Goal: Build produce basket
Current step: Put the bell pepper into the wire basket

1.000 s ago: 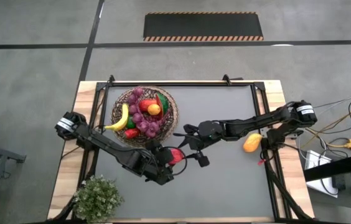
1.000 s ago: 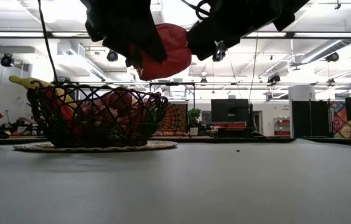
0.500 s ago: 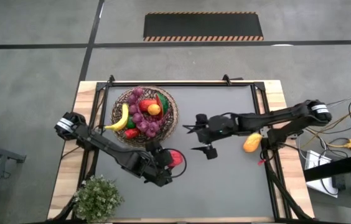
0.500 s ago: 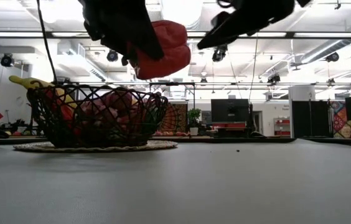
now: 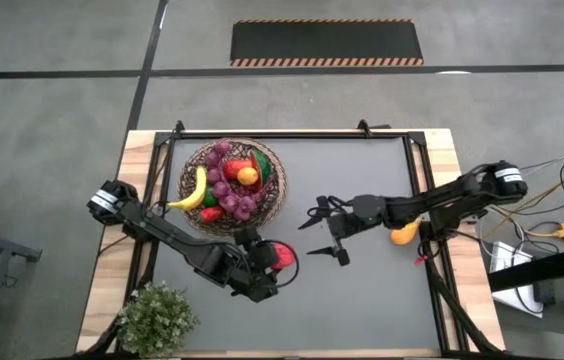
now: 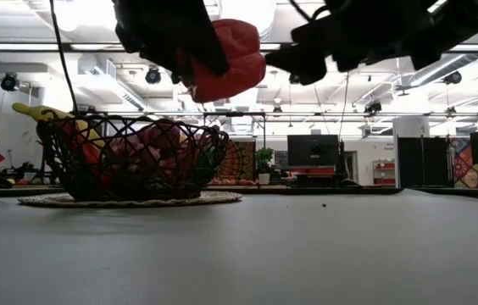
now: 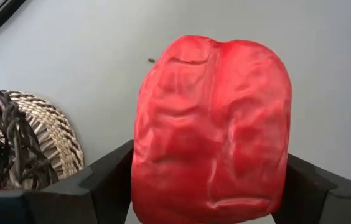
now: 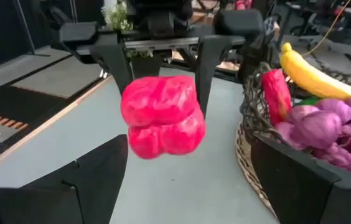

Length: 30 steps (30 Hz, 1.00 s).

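Two dark arms appear in the high view. The left gripper (image 5: 275,262) is clenched on a glossy red toy pepper (image 5: 282,254), held just beside the round dark wicker basket (image 5: 274,192) of produce, on its near side. The right gripper (image 5: 330,232), fingers spread and empty, hangs over bare grey table (image 5: 362,300), apart from the pepper. A yellow-orange toy fruit (image 5: 403,233) lies near the table's right edge; a small green potted plant (image 5: 155,318) stands at the near left corner.

Low view: the pepper (image 6: 226,61) hangs well above the tabletop, higher than the basket rim (image 6: 129,124).

Left wrist view: the pepper's (image 7: 213,127) long axis runs out between the fingers (image 7: 104,180).

Right wrist view: the pepper (image 8: 162,117) hangs from the left gripper (image 8: 162,74), lobed end down. No writing is legible.
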{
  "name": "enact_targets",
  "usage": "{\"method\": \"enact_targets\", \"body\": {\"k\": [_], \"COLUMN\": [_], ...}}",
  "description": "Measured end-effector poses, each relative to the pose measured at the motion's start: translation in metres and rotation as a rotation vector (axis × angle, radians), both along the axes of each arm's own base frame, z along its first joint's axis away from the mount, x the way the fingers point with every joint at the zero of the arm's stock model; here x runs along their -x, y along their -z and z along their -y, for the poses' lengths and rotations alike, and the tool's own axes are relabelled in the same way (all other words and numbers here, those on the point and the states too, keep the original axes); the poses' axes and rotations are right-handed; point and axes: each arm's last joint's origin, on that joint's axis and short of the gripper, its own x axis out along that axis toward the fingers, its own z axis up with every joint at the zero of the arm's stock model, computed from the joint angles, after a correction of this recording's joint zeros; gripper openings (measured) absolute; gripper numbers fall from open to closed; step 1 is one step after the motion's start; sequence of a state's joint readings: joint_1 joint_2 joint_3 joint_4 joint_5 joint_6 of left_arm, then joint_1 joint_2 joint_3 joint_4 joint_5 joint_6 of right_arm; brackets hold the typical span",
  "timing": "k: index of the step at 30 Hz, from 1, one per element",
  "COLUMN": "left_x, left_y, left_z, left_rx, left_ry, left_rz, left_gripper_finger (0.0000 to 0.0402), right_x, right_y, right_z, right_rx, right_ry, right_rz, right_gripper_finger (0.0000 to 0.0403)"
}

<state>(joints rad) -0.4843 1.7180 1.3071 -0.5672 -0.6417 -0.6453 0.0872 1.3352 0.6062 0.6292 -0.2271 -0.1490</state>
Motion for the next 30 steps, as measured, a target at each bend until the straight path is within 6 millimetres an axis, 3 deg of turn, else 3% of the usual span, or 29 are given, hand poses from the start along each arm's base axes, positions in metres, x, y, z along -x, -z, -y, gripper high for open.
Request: {"method": "enact_targets", "body": {"k": [8,15,19,26,30], "left_x": [-0.001,-0.001,-0.001,-0.001,-0.002], "left_y": [-0.001,-0.002,-0.002,-0.002,-0.002], "left_z": [-0.001,-0.002,-0.002,-0.002,-0.001], "left_rx": [-0.045,-0.063,-0.067,-0.064,-0.058], "left_ry": [-0.039,-0.055,-0.055,-0.054,-0.049], "left_rz": [0.035,0.053,0.051,0.052,0.054], "left_gripper_finger": [0.0275,0.0275,0.0275,0.0275,0.0278], "right_x": [-0.029,-0.045,-0.048,-0.049,-0.049], "right_y": [0.002,0.005,0.004,0.003,0.004], "right_z": [-0.002,-0.005,-0.005,-0.006,-0.006], "right_rx": [-0.02,-0.017,-0.014,-0.009,-0.003], "right_ry": [0.007,-0.029,-0.03,-0.043,-0.048], "right_rz": [-0.098,-0.129,-0.125,-0.125,-0.132], "right_gripper_finger": [0.0344,0.0325,0.0297,0.0206,0.02]}}
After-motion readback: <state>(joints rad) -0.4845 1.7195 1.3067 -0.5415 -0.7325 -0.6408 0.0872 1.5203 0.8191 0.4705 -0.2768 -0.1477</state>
